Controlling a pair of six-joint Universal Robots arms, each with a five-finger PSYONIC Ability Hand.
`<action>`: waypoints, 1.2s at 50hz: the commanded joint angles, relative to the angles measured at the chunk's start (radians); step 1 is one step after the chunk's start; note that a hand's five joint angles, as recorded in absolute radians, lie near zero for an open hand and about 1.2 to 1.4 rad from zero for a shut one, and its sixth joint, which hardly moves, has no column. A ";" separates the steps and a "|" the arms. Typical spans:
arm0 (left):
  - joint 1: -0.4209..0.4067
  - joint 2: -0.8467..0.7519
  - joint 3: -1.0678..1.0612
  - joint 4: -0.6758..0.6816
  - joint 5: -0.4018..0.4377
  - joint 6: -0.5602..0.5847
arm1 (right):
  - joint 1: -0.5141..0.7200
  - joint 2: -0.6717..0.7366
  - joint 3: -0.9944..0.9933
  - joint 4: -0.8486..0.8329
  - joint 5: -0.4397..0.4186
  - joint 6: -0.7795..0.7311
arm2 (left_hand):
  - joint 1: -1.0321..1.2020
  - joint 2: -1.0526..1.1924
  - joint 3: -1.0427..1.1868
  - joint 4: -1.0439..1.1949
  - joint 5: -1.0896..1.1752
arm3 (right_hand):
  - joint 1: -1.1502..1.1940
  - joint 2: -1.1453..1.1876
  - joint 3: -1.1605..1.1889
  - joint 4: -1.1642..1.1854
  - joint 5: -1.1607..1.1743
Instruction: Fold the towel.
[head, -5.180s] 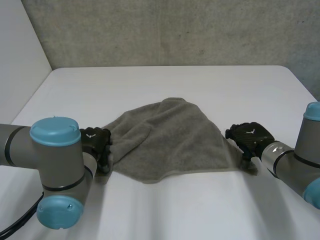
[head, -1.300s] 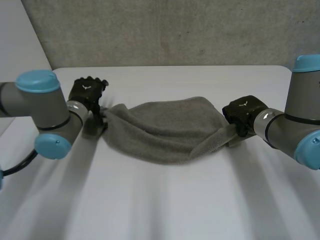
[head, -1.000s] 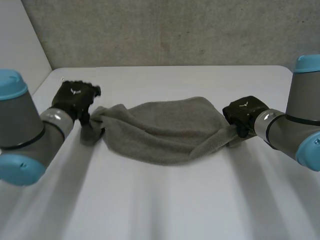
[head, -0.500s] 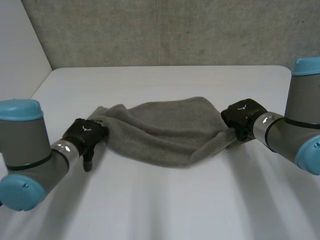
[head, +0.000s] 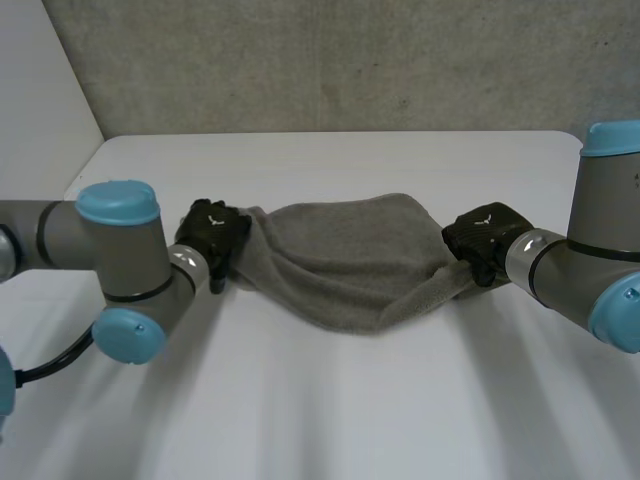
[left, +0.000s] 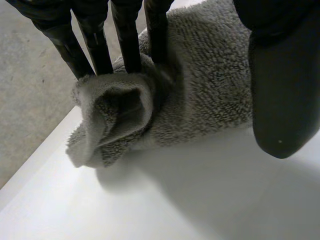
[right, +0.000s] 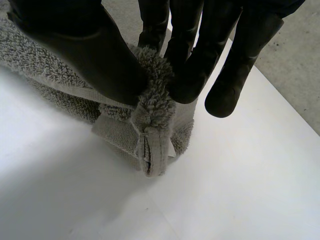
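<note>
Across the table's (head: 330, 400) middle, in the head view, the towel (head: 340, 265) is seen bunched and drawn out between the left hand (head: 212, 232) and the right hand (head: 480, 235), probably so that it can be spread flat. By the left wrist view, straight fingers (left: 127, 35) are pressed onto a rolled corner, the thumb (left: 282, 85) kept apart. By the right wrist view, the other corner is pinched between thumb and fingers. No writing can be read.

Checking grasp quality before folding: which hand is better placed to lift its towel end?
Right, likely. The right hand pinches the towel at a corner between thumb and fingers; the left hand has straight fingers resting on the bunched end, thumb not closed on it.
</note>
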 joint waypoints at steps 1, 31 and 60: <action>-0.007 -0.049 0.054 0.004 0.001 0.014 | -0.002 0.001 0.000 -0.004 -0.001 -0.001 | 0.090 0.087 0.086 0.086 -0.093 | 0.072 0.092 0.050 0.062 0.072; 0.006 0.301 -0.015 0.103 -0.045 0.017 | -0.071 -0.314 -0.039 -0.073 -0.006 0.068 | 0.970 0.967 0.966 0.966 0.787 | 0.072 0.092 0.050 0.062 0.072; 0.112 0.355 0.043 -0.509 -0.015 0.069 | -0.072 -0.209 -0.183 0.315 -0.035 -0.206 | 0.970 0.967 0.966 0.966 0.787 | 0.072 0.092 0.050 0.062 0.072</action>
